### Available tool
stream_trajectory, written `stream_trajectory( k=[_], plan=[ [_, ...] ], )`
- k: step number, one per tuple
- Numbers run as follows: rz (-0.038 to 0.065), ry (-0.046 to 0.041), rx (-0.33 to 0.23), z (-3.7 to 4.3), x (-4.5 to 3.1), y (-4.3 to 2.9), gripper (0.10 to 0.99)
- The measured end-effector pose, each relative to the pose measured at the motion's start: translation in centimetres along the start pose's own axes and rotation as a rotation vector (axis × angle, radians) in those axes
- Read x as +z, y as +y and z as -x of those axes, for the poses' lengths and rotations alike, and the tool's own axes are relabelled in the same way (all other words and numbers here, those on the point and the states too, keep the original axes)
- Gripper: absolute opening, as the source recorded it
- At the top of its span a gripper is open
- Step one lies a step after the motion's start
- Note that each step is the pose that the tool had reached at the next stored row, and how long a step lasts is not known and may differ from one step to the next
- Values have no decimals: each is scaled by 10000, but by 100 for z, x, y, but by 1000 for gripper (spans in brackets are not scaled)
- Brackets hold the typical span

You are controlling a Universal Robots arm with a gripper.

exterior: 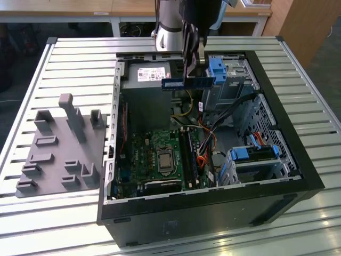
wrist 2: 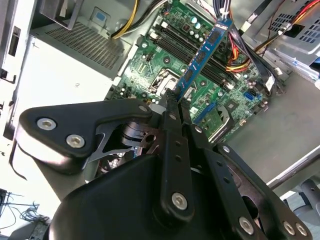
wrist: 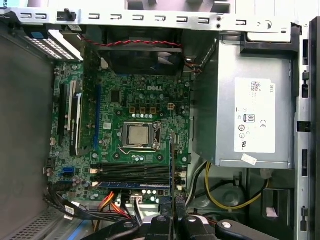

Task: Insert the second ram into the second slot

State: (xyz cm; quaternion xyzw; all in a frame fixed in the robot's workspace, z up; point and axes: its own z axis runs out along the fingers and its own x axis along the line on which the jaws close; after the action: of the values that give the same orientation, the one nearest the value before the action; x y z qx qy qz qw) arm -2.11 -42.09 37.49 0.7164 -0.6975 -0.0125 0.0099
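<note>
Exterior view: gripper (exterior: 194, 72) clamps ram (exterior: 188, 83), which hangs level well above motherboard (exterior: 154, 154), crosswise to its slots (exterior: 191, 157); judgement: turn ram parallel to them, lower squarely, press both ends evenly.

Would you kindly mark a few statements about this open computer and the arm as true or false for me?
1. The gripper holds the second ram above the open computer case. True.
2. The second ram is seated in a slot. False: it is in the air above the motherboard, clamped in the gripper.
3. The grey fixture lies at the exterior view's right of the case. False: it lies at the left.
4. The processor has no cooler over it. True.
</note>
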Motion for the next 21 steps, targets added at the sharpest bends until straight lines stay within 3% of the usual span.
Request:
stream_trajectory(
  k=[7,11,21],
  plan=[
    [-275,3,-4,-58,6,35,141],
    [-295,-13,-4,-162,18,39,141],
    [-298,-15,-4,-232,28,40,141]
  ],
)
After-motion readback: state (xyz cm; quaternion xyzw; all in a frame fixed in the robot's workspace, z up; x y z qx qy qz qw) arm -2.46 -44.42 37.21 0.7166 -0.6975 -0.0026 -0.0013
